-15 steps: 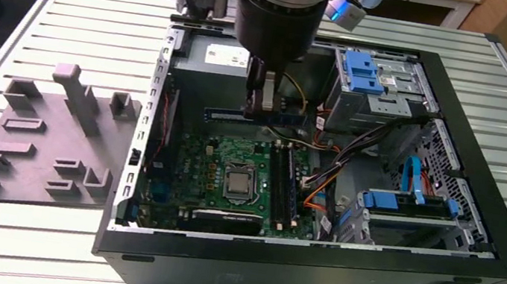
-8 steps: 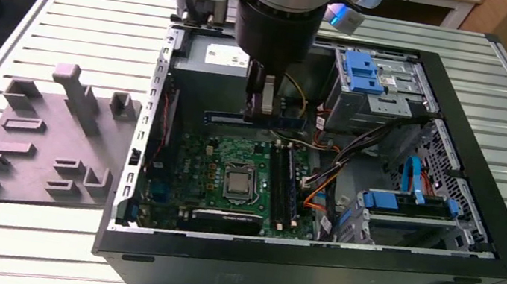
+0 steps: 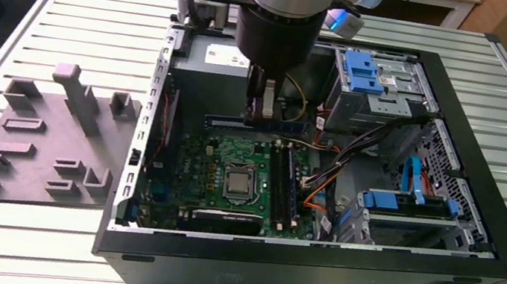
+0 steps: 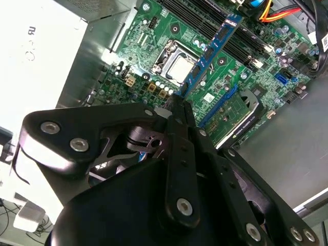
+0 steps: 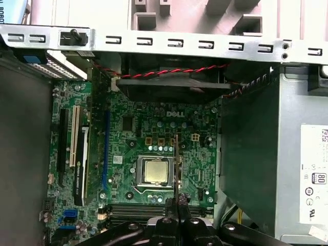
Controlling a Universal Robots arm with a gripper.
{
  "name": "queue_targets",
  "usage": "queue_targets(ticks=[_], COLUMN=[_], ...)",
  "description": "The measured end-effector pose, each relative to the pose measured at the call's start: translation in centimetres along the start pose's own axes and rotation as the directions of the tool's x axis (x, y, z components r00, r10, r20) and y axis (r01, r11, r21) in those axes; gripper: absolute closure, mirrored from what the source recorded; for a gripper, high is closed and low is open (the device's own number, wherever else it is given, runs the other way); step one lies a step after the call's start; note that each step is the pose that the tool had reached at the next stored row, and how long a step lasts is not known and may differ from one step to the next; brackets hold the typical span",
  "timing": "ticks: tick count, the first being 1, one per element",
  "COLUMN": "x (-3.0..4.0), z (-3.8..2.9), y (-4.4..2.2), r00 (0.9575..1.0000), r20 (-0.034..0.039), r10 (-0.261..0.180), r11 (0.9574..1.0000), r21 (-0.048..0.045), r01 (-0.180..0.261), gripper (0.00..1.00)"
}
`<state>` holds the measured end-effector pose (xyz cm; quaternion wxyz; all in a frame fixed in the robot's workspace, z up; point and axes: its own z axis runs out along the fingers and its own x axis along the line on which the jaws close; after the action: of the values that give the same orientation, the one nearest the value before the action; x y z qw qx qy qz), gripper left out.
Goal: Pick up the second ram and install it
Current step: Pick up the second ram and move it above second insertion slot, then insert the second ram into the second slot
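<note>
The gripper is clamped on the second ram, already lifted above the motherboard, not yet seated in its slots.

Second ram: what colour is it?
Blue: the second ram shows best in the second wrist view.

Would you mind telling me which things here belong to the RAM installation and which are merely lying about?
In the job: gripper, shut on the second ram; memory slots; motherboard.
Lying about: grey fixture block; blue drive brackets; power supply.
</note>
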<state>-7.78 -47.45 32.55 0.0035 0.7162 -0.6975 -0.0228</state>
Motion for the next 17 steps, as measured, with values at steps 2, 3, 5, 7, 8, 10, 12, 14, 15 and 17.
queue_targets(ticks=[2, 3, 5, 7, 8, 10, 12, 14, 15, 17], x=[0.04, 0.05, 0.08, 0.11, 0.12, 0.15, 0.16, 0.17, 0.16, 0.16], z=[0.08, 0.12, 0.22, 0.32, 0.36, 0.44, 0.49, 0.50, 0.51, 0.53], y=[-0.03, -0.04, -0.09, -0.13, -0.14, -0.17, -0.20, -0.21, -0.22, -0.22], r00=[1.0000, 1.0000, 1.0000, 1.0000, 0.9999, 0.9999, 0.9999, 0.9999, 0.9999, 0.9999], r20=[-0.0026, -0.0040, -0.0068, -0.0092, -0.0105, -0.0132, -0.0153, -0.0153, -0.0152, -0.0152], r10=[0.000, 0.001, 0.001, 0.001, 0.001, 0.001, 0.001, 0.002, 0.001, 0.001], r11=[1.0000, 1.0000, 1.0000, 1.0000, 1.0000, 1.0000, 1.0000, 1.0000, 1.0000, 1.0000], r21=[-0.0006, -0.0009, -0.0016, -0.0022, -0.0025, -0.0031, -0.0035, -0.0034, -0.0034, -0.0034], r01=[0.000, -0.001, -0.001, -0.001, -0.001, -0.001, -0.002, -0.002, -0.002, -0.002], gripper=[0.88, 0.88, 0.88, 0.88, 0.88, 0.88, 0.88, 0.88, 0.88, 0.88])
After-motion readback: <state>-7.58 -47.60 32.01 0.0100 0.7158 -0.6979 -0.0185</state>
